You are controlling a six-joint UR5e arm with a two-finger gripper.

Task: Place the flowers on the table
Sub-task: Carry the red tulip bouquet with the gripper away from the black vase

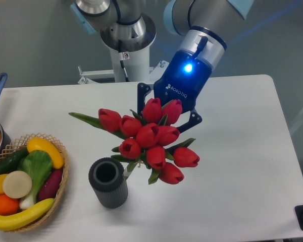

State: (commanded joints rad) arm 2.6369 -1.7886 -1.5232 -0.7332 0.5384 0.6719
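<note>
Holding: the bunch of red tulips with green leaves and stems [150, 141] is seen above the white rounded desk [242, 151], its blooms fanned toward the camera.
Position: the bunch sits just right of the dark grey ribbed cylindrical vase [108, 182]; the stems are lifted free of the desk.
Hand: the blue-lit two-finger hand [166, 118] is placed behind the blooms; its fingers are partly hidden, pinching the stems.
Risk, vase: the vase could be knocked over if the bunch were swung left.
Risk, slip: the top-heavy bunch could tilt or drop if gripped loosely.
Risk, neighbours: the woven basket of fruit and vegetables [28, 181] is near; bare desk lies to the right.
</note>
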